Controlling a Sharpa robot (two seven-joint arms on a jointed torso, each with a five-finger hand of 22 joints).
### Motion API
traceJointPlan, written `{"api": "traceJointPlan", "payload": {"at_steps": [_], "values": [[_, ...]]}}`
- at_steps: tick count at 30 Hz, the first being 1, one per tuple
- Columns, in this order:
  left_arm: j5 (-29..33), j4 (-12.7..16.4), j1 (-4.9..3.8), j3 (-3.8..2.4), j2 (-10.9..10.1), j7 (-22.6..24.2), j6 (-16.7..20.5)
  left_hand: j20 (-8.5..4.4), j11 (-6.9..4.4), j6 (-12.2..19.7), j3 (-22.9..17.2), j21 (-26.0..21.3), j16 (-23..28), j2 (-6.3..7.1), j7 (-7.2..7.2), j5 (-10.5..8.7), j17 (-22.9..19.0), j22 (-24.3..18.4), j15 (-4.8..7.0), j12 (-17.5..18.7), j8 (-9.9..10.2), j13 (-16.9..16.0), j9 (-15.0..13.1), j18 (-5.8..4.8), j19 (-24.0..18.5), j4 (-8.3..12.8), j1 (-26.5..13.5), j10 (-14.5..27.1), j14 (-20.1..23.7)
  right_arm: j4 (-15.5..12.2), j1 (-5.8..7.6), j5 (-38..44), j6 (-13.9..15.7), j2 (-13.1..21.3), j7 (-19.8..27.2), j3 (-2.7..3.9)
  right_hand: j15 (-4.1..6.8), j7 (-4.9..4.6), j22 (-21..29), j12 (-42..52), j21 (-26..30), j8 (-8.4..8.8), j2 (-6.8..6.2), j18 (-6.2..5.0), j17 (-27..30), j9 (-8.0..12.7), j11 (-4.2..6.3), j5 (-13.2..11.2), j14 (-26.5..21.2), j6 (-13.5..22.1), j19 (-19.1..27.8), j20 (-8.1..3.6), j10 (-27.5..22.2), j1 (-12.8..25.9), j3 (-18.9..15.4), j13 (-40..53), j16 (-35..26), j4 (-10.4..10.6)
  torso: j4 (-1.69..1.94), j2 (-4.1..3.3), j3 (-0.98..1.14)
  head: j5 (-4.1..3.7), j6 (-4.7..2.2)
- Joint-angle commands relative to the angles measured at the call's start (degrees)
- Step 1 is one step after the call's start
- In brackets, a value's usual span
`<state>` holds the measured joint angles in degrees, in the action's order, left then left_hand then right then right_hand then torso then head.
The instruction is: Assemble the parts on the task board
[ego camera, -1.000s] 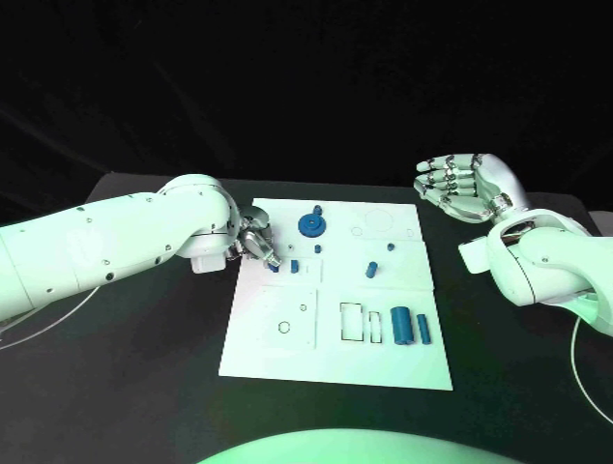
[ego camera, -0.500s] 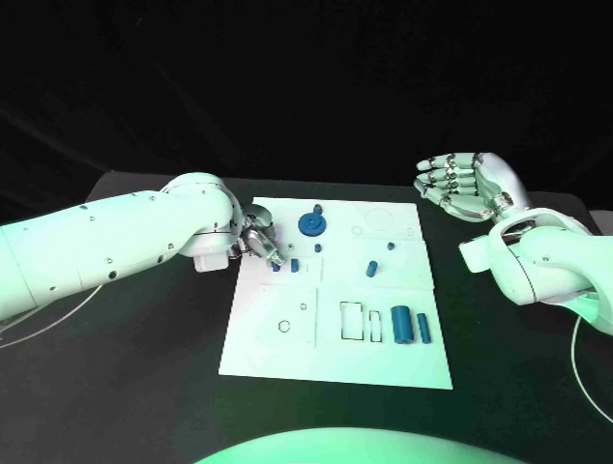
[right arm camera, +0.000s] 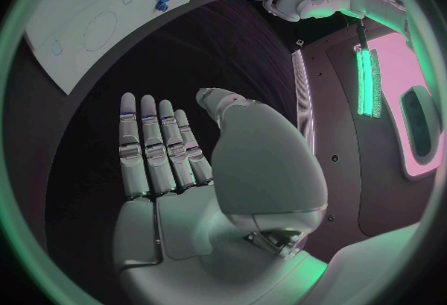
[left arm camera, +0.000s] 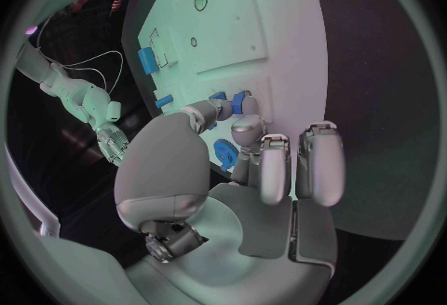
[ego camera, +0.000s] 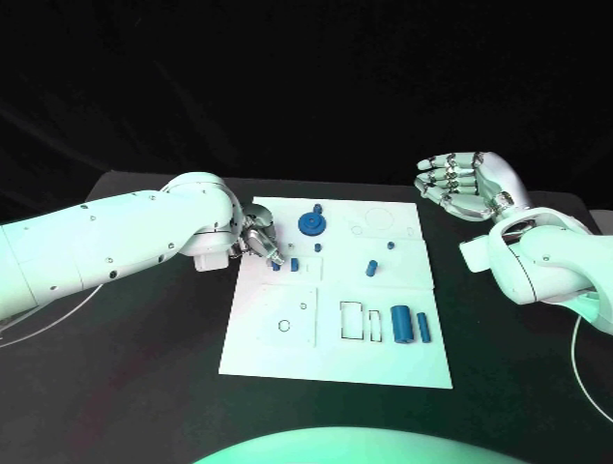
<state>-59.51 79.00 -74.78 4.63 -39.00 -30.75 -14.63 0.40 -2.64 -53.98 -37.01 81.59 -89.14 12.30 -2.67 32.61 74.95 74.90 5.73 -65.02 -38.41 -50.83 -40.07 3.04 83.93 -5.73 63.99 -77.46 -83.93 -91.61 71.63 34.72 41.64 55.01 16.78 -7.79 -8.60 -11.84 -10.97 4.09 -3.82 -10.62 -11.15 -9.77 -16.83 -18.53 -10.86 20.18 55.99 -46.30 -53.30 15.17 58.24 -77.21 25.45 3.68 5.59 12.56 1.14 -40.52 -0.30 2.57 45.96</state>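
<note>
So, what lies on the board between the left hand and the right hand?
Head view: the round blue part and the small peg on the task board, between left hand and right hand.

Black table (ego camera: 154, 387) with a matte top, set against a dark, unlit backdrop. Thin pale cables (ego camera: 606, 387) looping over the tabletop near both side edges. Beyond the table, a pale wall panel (right arm camera: 387, 89) with a bright green vertical light strip (right arm camera: 365, 81) and a rounded dark window-like opening (right arm camera: 416, 122).

A black table (ego camera: 139, 377) spreads out to left and right in the scene. Thin pale cables (ego camera: 602, 382) lie on it near both side edges. Behind its far edge hangs a dark backdrop (ego camera: 306, 87).
</note>
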Motion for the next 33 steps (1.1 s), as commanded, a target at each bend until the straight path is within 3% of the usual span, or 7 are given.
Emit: {"api": "traceJointPlan", "payload": {"at_steps": [1, 33], "values": [[-0.6, 0.22, 0.68, 0.49, 0.34, 0.28, -2.63, -0.35, -0.31, -1.43, -4.16, 0.24, -0.3, -1.12, 1.41, 0.29, 13.77, 4.58, 0.42, -0.27, -0.41, -0.2, -0.09, -0.4, 2.34, 4.11, 0.84, -0.56, -5.74, -0.08, 0.02, 0.21, -0.12, -0.02, 0.36, 0.01, -0.39, -2.71, 0.05, -0.38, 0.22, 0.31, 0.01, -0.74, 0.05, 0.08, -0.37, 0.32, 0.1, -0.45, 0.33, 0.02, 0.13, 0.34, -0.35, -0.06, -0.27, 0.13, 0.03, -0.02, -0.02, 0.0, -0.09], [-3.2, 0.83, 0.69, 0.49, 0.0, -0.13, -3.37, -0.5, -0.42, -1.96, -5.42, 0.01, -0.86, -1.25, 1.48, 0.55, 15.05, 4.28, 0.5, -0.65, -0.63, -0.93, -0.2, -0.32, 2.27, 4.6, 1.6, -1.13, -6.07, -0.06, 0.02, 0.19, -0.07, -0.12, 0.53, 0.01, -0.44, -2.8, 0.34, -0.4, 0.22, 0.4, 0.03, -0.74, 0.24, 0.13, -0.44, 0.36, 0.12, -0.53, 0.39, 0.07, 0.1, 0.52, -0.53, -0.06, -0.39, 0.21, 0.02, -0.02, -0.01, 0.15, 0.2]]}}
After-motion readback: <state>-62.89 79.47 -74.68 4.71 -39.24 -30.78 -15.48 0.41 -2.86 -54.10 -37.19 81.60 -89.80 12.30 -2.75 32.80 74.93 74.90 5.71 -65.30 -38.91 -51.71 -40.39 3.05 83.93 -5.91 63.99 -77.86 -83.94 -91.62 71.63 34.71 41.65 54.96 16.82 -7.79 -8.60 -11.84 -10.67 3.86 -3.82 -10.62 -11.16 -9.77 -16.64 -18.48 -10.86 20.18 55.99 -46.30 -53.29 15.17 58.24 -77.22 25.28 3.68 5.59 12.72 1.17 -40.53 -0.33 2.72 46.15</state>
